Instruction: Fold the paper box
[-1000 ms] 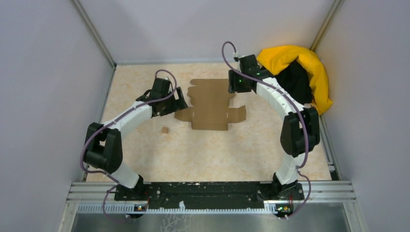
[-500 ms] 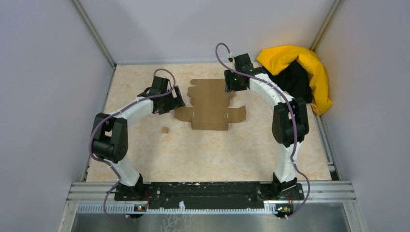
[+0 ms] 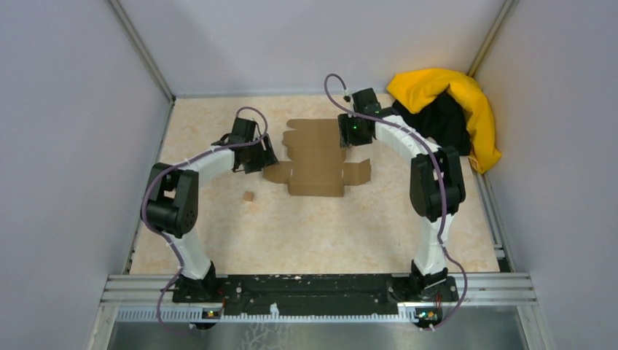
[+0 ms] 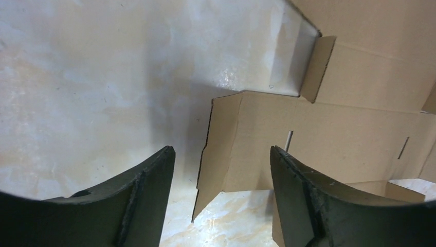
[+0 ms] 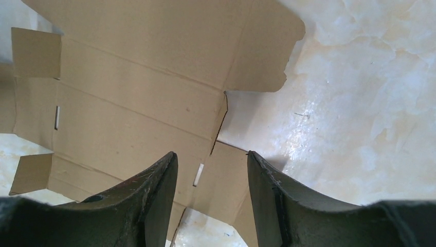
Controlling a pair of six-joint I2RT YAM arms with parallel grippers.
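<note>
**A:** The paper box point(image 3: 317, 157) lies flat on the counter point(image 3: 328, 233), midway between the two arms, with its side flaps reaching left and right.

**B:** The left arm point(image 3: 208, 164) is closest. The left jaws are spread wide and empty, and the left flap's edge sits straight ahead between them.

**A:** And the right jaws?

**B:** About half spread, gripping nothing, over the sheet's far right corner.

**A:** Any obstacles?

**B:** It's a smooth marbled surface. The cloth heap point(image 3: 452, 109) is against the right wall, well apart, and the scrap point(image 3: 249, 196) lies nearer than the left flap.
</note>
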